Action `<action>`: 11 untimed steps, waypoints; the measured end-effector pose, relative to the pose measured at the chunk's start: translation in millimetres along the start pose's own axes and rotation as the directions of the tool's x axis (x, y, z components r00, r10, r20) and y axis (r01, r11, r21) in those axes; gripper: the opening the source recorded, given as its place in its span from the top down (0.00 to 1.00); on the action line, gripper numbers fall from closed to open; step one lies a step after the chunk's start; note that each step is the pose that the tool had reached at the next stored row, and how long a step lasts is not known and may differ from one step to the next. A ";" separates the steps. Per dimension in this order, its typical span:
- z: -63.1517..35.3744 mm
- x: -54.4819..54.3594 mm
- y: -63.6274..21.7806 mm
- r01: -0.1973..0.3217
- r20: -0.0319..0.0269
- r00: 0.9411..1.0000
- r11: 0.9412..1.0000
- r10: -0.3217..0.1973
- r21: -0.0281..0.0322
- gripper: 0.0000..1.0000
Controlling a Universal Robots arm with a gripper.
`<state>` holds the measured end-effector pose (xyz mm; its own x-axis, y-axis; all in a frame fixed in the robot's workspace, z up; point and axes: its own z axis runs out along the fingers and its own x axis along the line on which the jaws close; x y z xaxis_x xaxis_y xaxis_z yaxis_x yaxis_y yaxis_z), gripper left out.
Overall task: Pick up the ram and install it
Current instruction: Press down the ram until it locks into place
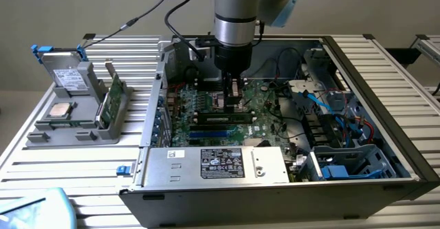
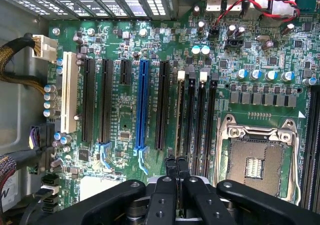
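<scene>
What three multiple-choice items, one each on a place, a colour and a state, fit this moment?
1. The claw hangs over: A the motherboard; B the grey holder; C the power supply.
2. The long slot that stands out is: A red; B blue; C yellow.
3. The processor socket is: A filled; B empty; C under a cooler.
A, the claw stands inside the open case; B, it is blue among black slots; B, bare contacts show in its frame.
</scene>
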<state>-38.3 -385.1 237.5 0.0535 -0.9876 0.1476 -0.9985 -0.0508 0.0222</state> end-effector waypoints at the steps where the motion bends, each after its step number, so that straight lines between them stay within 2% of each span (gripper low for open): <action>1: -0.1 0.2 -2.2 0.000 0.000 1.000 1.000 0.000 0.000 0.89; 7: -0.2 1.2 -23.1 0.000 0.003 1.000 1.000 0.000 0.000 0.89; 11: 0.7 1.1 -25.2 0.000 0.004 1.000 1.000 0.000 0.000 0.89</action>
<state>-13.1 -385.0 236.4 0.0534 -0.9881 0.1439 -0.9985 -0.0508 0.0218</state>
